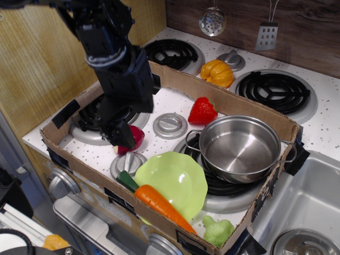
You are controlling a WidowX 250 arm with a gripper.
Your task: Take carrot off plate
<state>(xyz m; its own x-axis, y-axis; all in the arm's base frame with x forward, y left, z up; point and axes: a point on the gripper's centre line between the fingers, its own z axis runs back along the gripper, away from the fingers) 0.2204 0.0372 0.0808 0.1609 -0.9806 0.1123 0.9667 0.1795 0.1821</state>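
The orange carrot (159,204) with its dark green stem end lies across the front left edge of the lime-green plate (183,172), tip pointing to the front right, against the box's front wall. My black gripper (121,139) hangs behind and to the left of the plate, just above the stove top, and partly covers a dark red vegetable (137,135). It is a hand's width from the carrot's stem end and touches neither carrot nor plate. Its fingers are dark and seen from the side, so their spacing does not show.
A low cardboard box wall (228,103) rings the area. A steel pot (239,149) stands right of the plate. A red strawberry (202,111) lies behind it, a pumpkin (217,73) outside the box, a green toy (218,229) at the front corner. Two grey knobs (170,125) (126,162) are near the gripper.
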